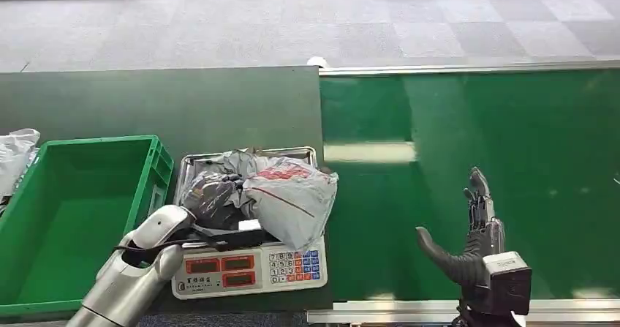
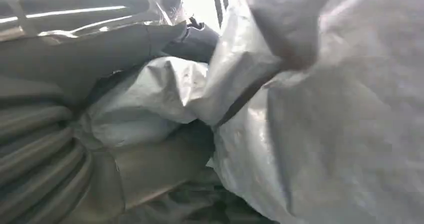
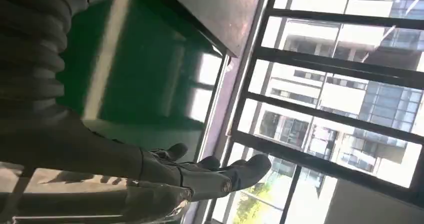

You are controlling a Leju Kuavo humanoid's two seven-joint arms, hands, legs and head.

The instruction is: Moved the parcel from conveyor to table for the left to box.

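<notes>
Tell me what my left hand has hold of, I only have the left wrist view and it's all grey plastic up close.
Observer: The left hand grips a grey parcel that sits on the tray of a weighing scale.
Operator: Where is the box from there?
Observer: A green crate stands right beside the scale, on the robot's left, with nothing visible in it.
Operator: And my right hand?
Observer: The right hand is open, fingers apart, above the green conveyor belt, holding nothing.
Operator: Anything else nearby?
Observer: A white bag lies past the crate at the picture's left edge.
</notes>
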